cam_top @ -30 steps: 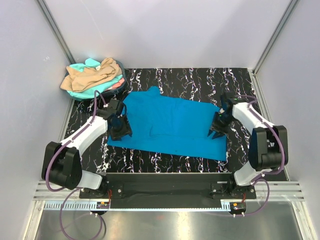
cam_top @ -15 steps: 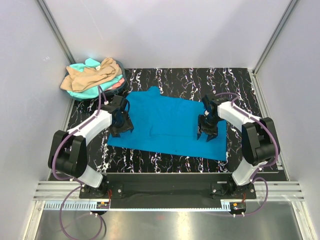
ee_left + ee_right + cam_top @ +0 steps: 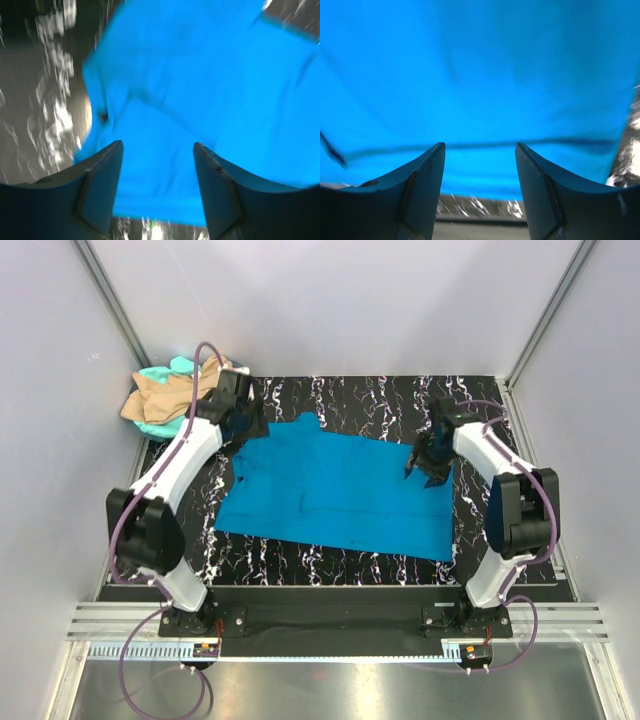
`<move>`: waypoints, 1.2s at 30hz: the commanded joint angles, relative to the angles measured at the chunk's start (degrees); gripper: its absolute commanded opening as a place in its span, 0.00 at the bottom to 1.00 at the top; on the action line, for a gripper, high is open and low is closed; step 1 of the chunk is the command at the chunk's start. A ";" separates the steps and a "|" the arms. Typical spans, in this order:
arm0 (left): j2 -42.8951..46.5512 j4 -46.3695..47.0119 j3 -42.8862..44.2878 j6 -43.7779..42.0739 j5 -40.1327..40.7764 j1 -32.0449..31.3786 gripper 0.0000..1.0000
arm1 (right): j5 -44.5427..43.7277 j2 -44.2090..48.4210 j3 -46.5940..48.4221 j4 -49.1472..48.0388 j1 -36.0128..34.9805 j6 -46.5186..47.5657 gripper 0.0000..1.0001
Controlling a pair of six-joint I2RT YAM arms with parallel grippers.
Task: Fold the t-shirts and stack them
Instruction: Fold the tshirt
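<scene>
Over the bright blue cloth t-shirt (image 3: 340, 490), my left claw (image 3: 244, 428) and right claw (image 3: 418, 466) gape empty; uneven far-corner pinches could skew the fold.

1. Blue shirt (image 3: 210, 90) fills most of the view, blurred, lying on the surface (image 3: 45, 100).
2. Surface is black with white marbling and shows at left and in a thin strip at the bottom.
3. Shirt's left part has a diagonal fold line and a small dark spot near its left edge.
4. Tool (image 3: 157, 150) at the bottom, two dark fingers (image 3: 95, 195) spread apart, nothing gripped; shirt shows in the gap.
</scene>
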State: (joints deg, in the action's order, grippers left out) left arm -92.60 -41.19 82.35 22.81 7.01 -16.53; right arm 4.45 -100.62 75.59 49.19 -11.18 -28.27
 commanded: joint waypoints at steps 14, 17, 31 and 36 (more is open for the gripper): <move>-15.07 0.14 14.87 -3.21 2.05 0.71 0.62 | -9.02 -16.01 9.32 -1.63 8.19 -3.45 0.63; -13.84 0.06 13.11 -3.30 1.35 0.71 0.62 | -9.28 -15.05 3.61 -3.57 10.56 -5.30 0.64; -23.05 0.40 24.42 -9.97 -5.07 0.71 0.61 | -7.62 -10.13 1.04 -4.19 19.00 3.14 0.68; -32.36 0.06 34.18 -12.26 -4.99 1.42 0.59 | -8.48 -10.55 7.88 -3.49 19.26 -0.63 0.79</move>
State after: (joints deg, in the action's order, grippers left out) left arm -120.57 -42.06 111.46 13.39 3.88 -15.70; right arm -2.28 -111.33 77.45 46.54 7.99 -27.88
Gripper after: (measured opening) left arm 0.599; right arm 0.776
